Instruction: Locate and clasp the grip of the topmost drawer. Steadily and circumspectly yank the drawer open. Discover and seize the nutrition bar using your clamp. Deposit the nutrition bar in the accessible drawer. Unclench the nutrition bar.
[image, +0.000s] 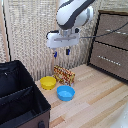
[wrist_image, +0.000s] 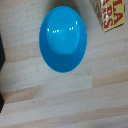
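Observation:
The topmost drawer (image: 116, 31) of the dark-brown dresser is at the exterior view's right and looks shut, with its silver bar handle across the front. The nutrition bar (image: 64, 75), a packet with red, yellow and orange print, stands on the wooden table behind the bowls. One corner of it shows in the wrist view (wrist_image: 109, 14). My gripper (image: 60, 53) hangs in the air well above the nutrition bar, far from the drawer. Its fingers are apart and hold nothing. The fingers do not show in the wrist view.
A yellow bowl (image: 48, 82) and a blue bowl (image: 65, 92) sit in front of the bar. The blue bowl (wrist_image: 62, 39) is in the upper middle of the wrist view. A black case (image: 20, 97) stands at the exterior view's left. A lower drawer (image: 109, 59) sits under the top one.

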